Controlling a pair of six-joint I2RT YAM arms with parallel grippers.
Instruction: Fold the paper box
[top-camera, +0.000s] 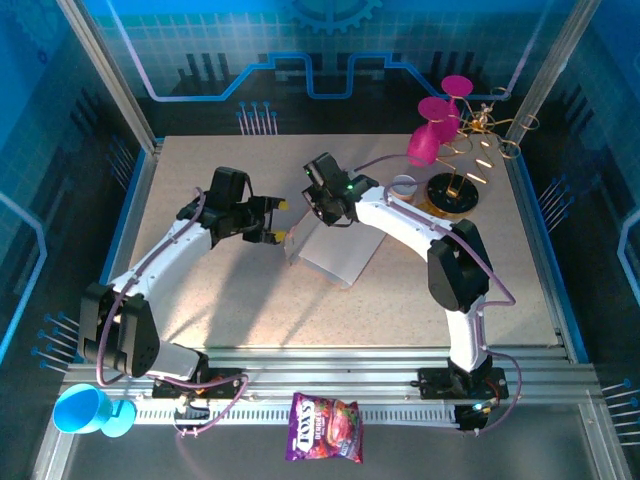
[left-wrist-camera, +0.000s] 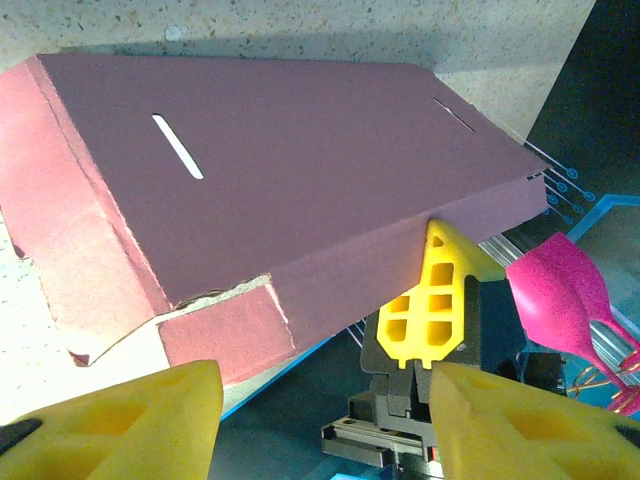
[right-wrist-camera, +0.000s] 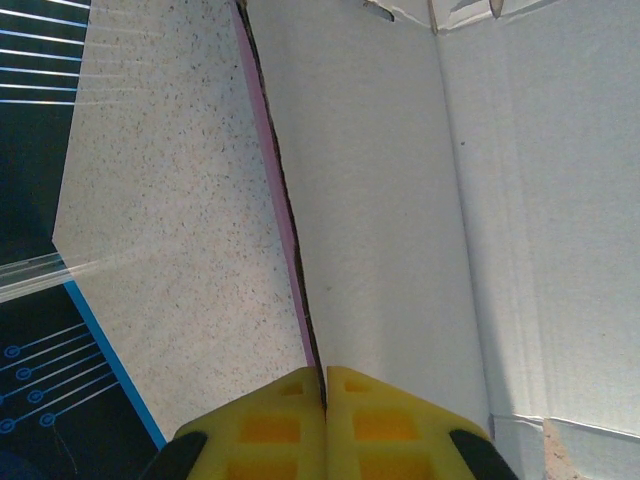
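Observation:
The paper box (top-camera: 335, 248) lies mid-table and looks pale under the light. In the left wrist view its pink outer panel (left-wrist-camera: 300, 170) has two slots and rises at a tilt, with a small flap (left-wrist-camera: 225, 335) at its lower edge. My right gripper (top-camera: 316, 208) is shut on the box's raised wall; its fingers (right-wrist-camera: 325, 405) pinch the edge between the whitish inner side (right-wrist-camera: 380, 200) and the pink outer face. One of its yellow fingers (left-wrist-camera: 435, 300) shows under the panel. My left gripper (top-camera: 279, 220) stands open just left of the box, its fingers (left-wrist-camera: 120, 420) holding nothing.
Magenta cups (top-camera: 437, 130) hang on a gold wire rack (top-camera: 470, 165) at the back right, with a small ring (top-camera: 405, 185) beside it. A blue cup (top-camera: 85, 410) and a purple snack bag (top-camera: 325, 428) sit off the table's front edge.

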